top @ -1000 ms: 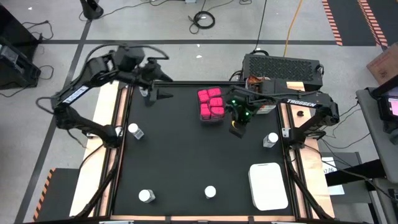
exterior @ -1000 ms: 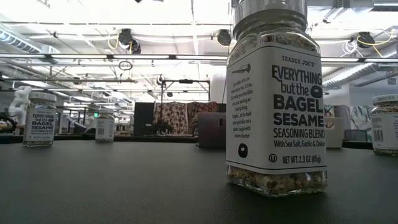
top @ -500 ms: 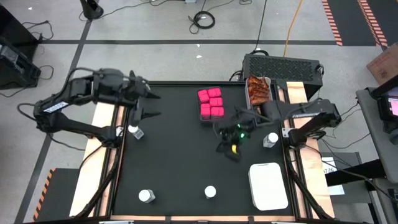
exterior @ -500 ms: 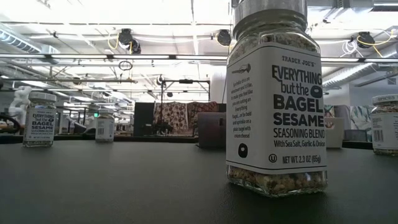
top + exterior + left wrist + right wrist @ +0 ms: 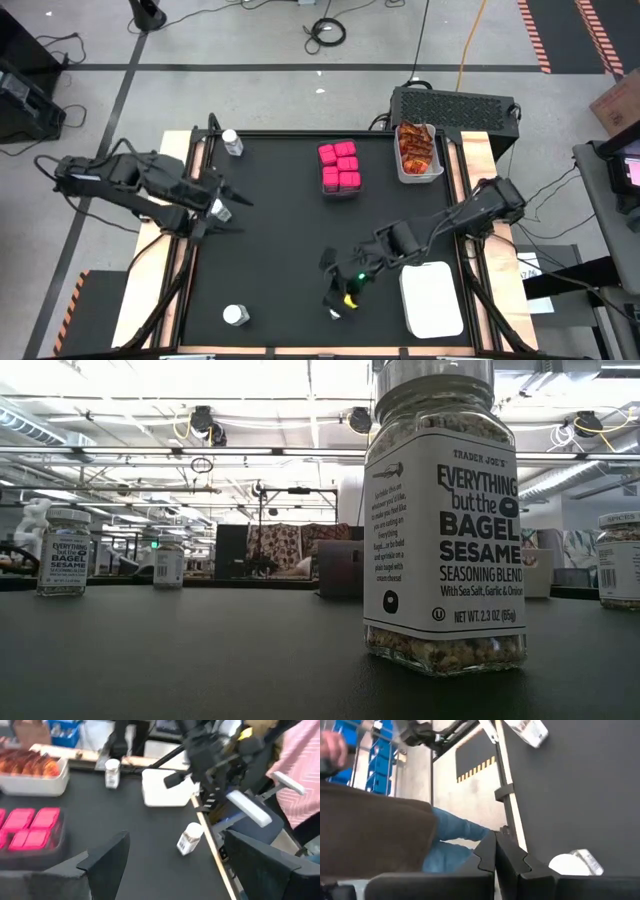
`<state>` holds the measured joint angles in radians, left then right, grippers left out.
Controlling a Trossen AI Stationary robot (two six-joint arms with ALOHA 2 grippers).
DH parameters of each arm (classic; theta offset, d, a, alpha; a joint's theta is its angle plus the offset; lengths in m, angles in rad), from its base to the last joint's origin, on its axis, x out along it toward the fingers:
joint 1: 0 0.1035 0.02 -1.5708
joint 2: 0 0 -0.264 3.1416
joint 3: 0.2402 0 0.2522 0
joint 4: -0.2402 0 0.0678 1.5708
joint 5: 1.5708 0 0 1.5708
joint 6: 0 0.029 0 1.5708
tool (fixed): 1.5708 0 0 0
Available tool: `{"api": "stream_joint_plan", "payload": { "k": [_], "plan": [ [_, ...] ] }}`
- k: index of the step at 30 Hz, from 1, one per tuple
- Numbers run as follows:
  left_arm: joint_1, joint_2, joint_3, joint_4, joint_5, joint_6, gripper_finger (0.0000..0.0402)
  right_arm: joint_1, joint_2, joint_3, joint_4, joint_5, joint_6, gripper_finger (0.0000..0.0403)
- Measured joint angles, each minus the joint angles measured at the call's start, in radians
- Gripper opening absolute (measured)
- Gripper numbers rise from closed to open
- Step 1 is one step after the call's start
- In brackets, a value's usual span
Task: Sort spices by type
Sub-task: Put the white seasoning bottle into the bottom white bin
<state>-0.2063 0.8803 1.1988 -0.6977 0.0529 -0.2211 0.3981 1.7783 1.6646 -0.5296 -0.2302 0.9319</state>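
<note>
The right gripper [image 5: 338,302] has swung forward from the pink cube-like packs [image 5: 340,167], fingers together beside a white-lidded clear jar [image 5: 575,862]; nearest jar [image 5: 445,520] reads "Trader Joe's Everything but the Bagel Sesame Seasoning Blend"; left gripper [image 5: 232,212] gapes empty.

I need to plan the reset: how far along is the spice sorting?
Done: the pink packs sit grouped, and the sachets are in the far bin. In hand: nothing. The open left gripper is beside a jar, and the shut right gripper is low beside the near bin. Left: the jars, scattered, such as the front-left jar. The near bin holds none.
</note>
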Motion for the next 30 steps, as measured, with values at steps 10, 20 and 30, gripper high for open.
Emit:
{"api": "stream_joint_plan", "payload": {
  "k": [10,20,30],
  "plan": [
    [-0.038,0.044,-0.049,0.064,-0.006,0.103,0.0328,0.042,0.121,0.175,-0.171,0.05,0.196,0.0002],
    [-0.037,0.077,-0.049,0.108,-0.043,0.16,0.0328,0.023,0.138,0.213,-0.379,0.013,0.298,0.0134],
    [-0.035,0.096,-0.049,0.098,-0.098,0.115,0.0328,0.028,0.143,0.213,-0.387,0.103,0.182,0.0308]
  ]
}}
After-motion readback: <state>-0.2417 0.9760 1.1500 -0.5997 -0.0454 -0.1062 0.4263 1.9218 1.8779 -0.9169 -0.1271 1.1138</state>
